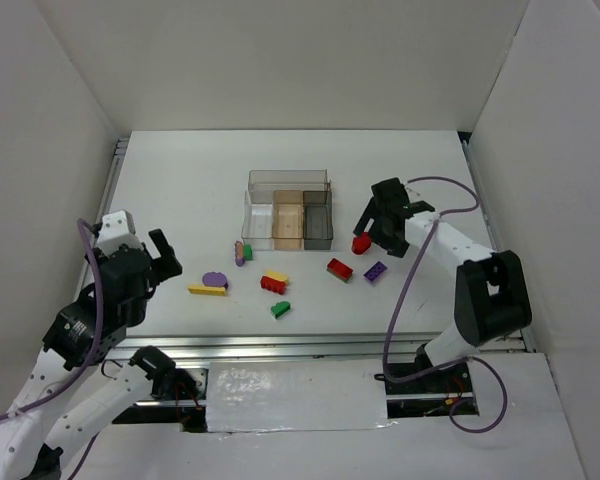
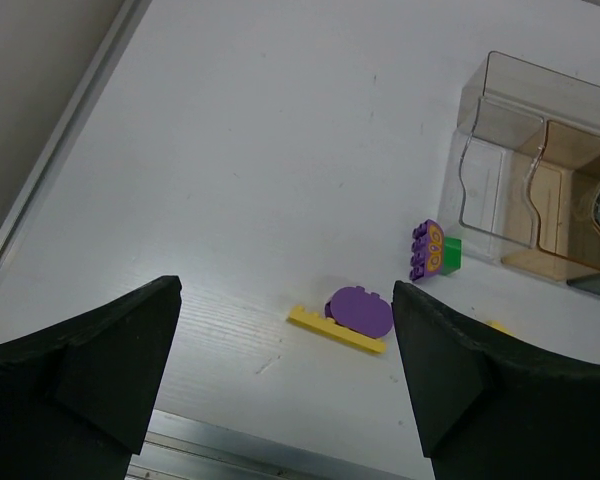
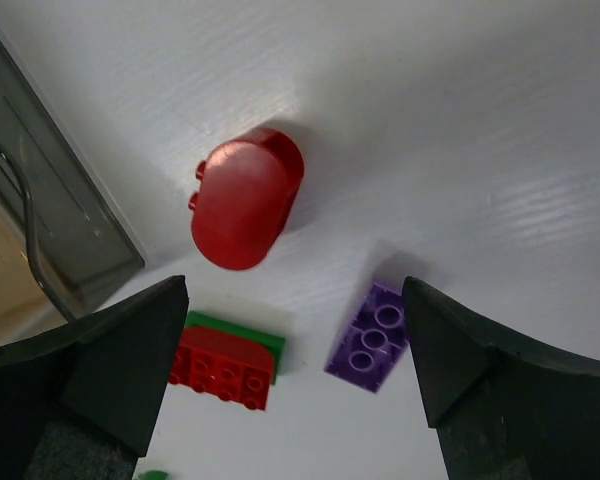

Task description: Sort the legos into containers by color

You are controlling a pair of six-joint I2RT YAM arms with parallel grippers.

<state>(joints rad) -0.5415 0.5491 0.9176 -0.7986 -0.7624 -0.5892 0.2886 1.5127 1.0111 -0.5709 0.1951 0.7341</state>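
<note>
here, right fingers (image 3: 100,370) spread near red oval lego (image 3: 245,205); dark bin (image 3: 50,200) beside

Site type: robotics lab test cell.

Evid.:
- White table (image 1: 180,180) boxed in by plain white panels (image 1: 40,120) on L, back & R sides.
- Aluminium extrusion rail (image 1: 310,345) runs along near edge of table.
- Left arm (image 1: 90,320) & right arm (image 1: 490,290), white/black robot units, mounted at near edge w/ exposed purple cables (image 1: 393,320).
- Props on table are test items: toy legos (image 1: 339,268) and clear containers (image 1: 288,210) approx. centre.
</note>
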